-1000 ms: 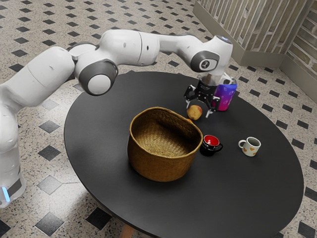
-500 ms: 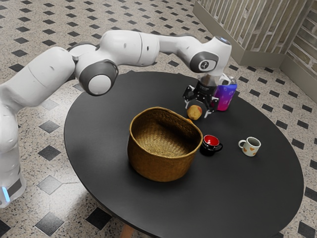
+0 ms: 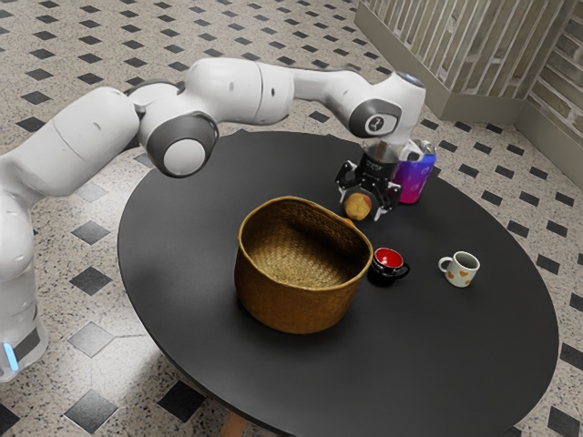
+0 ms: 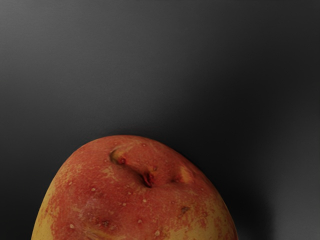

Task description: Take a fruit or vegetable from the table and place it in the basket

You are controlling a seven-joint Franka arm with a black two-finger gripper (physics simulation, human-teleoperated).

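Observation:
My gripper is low over the table in the exterior view, open, with one finger on each side of a red-and-yellow fruit. The wrist view has the fruit large at its lower edge, under the hand. The woven brown basket stands upright nearer the exterior view's left, its inside visible down to the weave. A small orange thing peeks out between the basket's rim and the fruit, mostly hidden.
A black mug with a red inside stands close beside the basket. Farther to the exterior view's right is a white patterned mug. A blue-and-purple object stands just behind the gripper on the round black table.
My hand has come down a little, and the fingers now reach lower around the fruit. The fruit and the basket have stayed where they were.

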